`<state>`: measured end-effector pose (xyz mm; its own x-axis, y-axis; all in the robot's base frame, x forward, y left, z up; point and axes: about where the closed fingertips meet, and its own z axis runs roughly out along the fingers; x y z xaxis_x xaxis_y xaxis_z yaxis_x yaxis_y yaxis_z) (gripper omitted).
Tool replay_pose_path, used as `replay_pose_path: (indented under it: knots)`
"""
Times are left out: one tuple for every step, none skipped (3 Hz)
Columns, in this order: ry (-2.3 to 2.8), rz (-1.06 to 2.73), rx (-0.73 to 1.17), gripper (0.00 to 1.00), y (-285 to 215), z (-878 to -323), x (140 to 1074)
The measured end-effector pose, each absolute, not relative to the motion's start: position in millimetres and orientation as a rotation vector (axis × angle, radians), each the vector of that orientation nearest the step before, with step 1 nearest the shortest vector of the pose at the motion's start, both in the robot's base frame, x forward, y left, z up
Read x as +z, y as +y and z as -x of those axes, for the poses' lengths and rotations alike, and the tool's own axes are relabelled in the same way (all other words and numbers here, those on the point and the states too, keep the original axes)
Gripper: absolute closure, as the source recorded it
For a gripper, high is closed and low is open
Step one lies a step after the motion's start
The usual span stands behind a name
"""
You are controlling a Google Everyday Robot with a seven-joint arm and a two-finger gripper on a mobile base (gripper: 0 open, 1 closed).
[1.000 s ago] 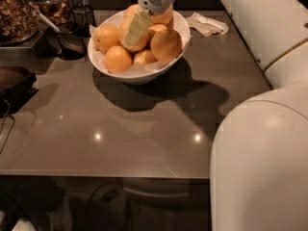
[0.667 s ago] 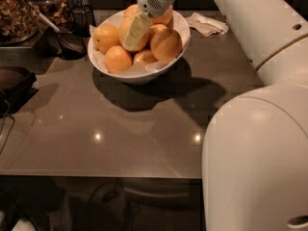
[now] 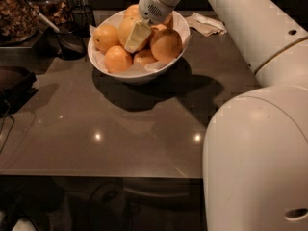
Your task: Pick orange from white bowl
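Observation:
The white bowl (image 3: 169, 57) stands at the back of the grey counter, lined with white paper and heaped with several oranges. My gripper (image 3: 135, 43) reaches down from the top into the middle of the heap. It lies against a pale orange (image 3: 126, 29), with another orange (image 3: 166, 44) just to its right and one (image 3: 118, 59) in front of it. The white arm (image 3: 250, 28) runs from the bowl to the lower right and fills the right side of the view.
A dark scoop (image 3: 67, 40) lies left of the bowl. A container of brown dried food (image 3: 17, 13) stands at the back left. A crumpled napkin (image 3: 207, 24) lies behind the bowl on the right. A dark object (image 3: 14, 83) sits at the left edge. The counter's front edge (image 3: 96, 173) is near.
The gripper has stayed low in the heap of oranges, shifting only slightly. The arm's big lower link has swung further left across the right of the view.

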<state>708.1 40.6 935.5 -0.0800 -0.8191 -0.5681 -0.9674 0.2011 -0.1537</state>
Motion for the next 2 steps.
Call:
replay_pose_path:
  knots:
    - [1.925,1.648,0.407,0.67,39.7,-706.9,930.5]
    - [1.925,1.648,0.407,0.91,39.7,-706.9,930.7]
